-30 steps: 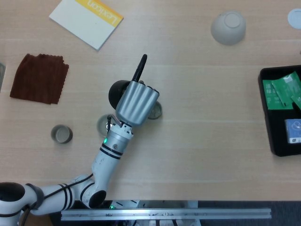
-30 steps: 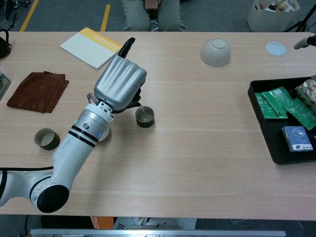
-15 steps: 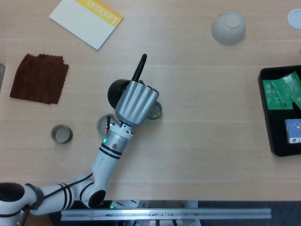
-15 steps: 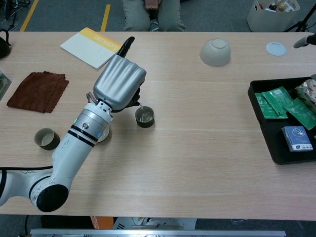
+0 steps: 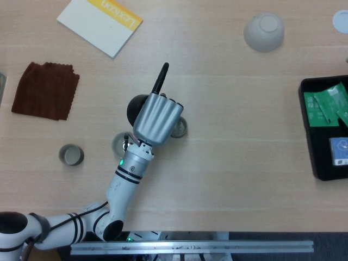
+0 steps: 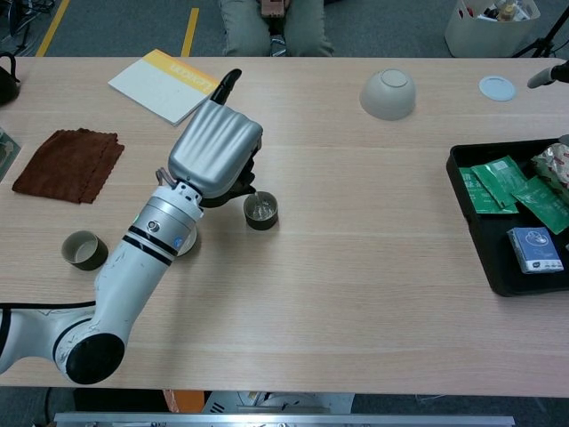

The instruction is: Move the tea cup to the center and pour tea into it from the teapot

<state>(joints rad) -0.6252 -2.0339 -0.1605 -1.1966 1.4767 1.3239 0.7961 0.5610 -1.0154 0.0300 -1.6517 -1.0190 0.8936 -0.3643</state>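
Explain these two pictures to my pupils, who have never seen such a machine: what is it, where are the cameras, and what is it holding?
It is a robot arm ending in a silver mechanical left hand. One camera looks straight down from its head; the other looks forward from its chest. The hand holds a black teapot over a small dark tea cup on the pale wooden table. Around lie a brown cloth, a yellow-and-white booklet, an upturned grey bowl, a second cup and a black tray of packets.
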